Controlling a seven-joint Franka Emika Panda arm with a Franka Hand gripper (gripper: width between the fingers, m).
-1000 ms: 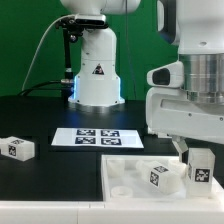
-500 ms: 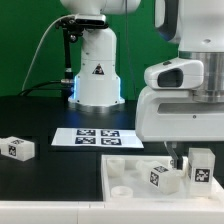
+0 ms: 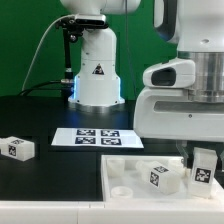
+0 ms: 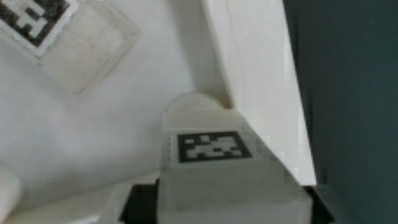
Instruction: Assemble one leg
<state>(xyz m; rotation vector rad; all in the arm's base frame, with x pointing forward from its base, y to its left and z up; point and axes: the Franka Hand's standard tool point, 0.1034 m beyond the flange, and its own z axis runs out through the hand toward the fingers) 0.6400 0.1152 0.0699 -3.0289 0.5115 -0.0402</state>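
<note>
Down at the lower right of the exterior view, the gripper (image 3: pixel 199 160) hangs low over the right end of the white panel (image 3: pixel 125 178), with a white leg (image 3: pixel 202 168) carrying a black-and-white tag standing upright right below it; the arm's bulky white housing (image 3: pixel 180 105) fills the frame above. The claw has its fingers on either side of this leg, as the wrist view shows, but whether it is closed on the leg cannot be told from either view. A second tagged white piece (image 3: pixel 160 173) lies on the panel just left of the leg. At the lower left edge, another tagged block (image 3: pixel 16 148) rests on the black table (image 3: pixel 40 120), well apart from the panel. The marker board (image 3: pixel 100 137) lies flat in the middle, in front of the robot's white base (image 3: pixel 97 70). The wrist view shows the leg (image 4: pixel 217 150) close up, its tag facing the camera, with the panel's edge (image 4: pixel 249 50) running beside it.
</note>
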